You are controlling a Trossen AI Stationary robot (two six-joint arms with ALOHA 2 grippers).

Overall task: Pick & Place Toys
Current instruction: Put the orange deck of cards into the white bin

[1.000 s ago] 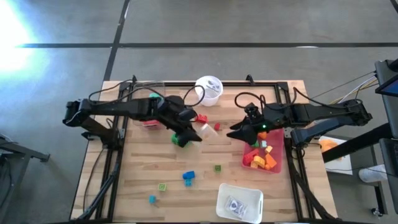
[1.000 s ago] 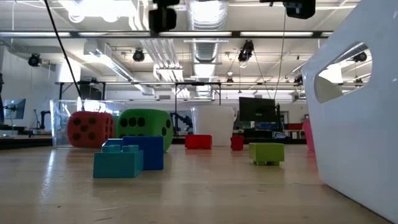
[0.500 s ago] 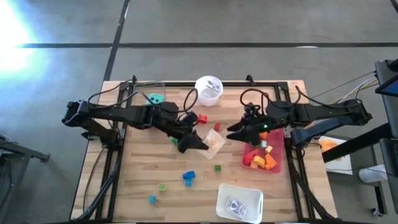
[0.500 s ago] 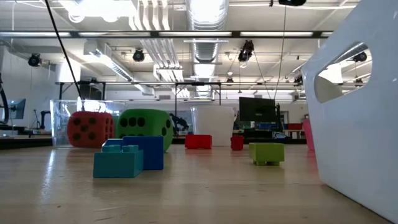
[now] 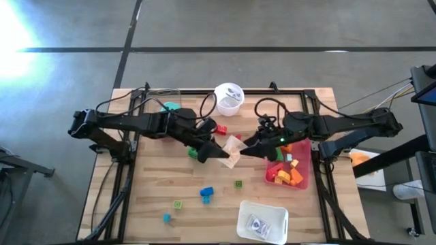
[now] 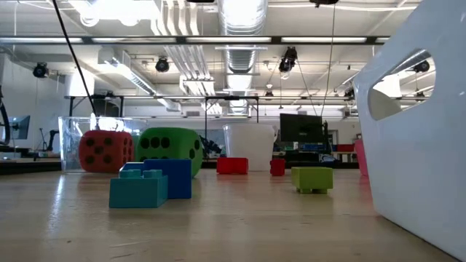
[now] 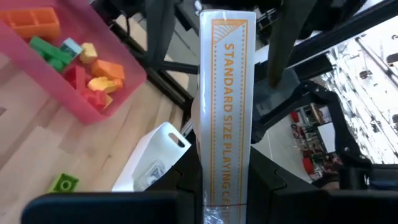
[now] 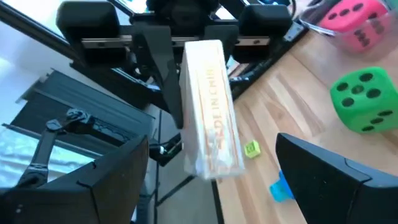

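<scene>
Clearly, the left gripper [image 5: 219, 154] was clamped on a clear playing-card box [image 7: 225, 106], held above mid-table with its long axis pointing toward the right gripper [image 5: 251, 145], whose jaws stood wide just beside the box's free end [image 8: 210, 112]. Loose bricks [image 5: 206, 193] lay nearer the front; the pink bin [image 5: 304, 178] held others.

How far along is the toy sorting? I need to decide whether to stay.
Done: a pile of bricks lies in the pink bin. In hand: the left gripper is shut on a clear playing-card box, held up toward the open right gripper. Left: the blue brick, a green brick, a teal brick and the green die sit loose on the table.
</scene>
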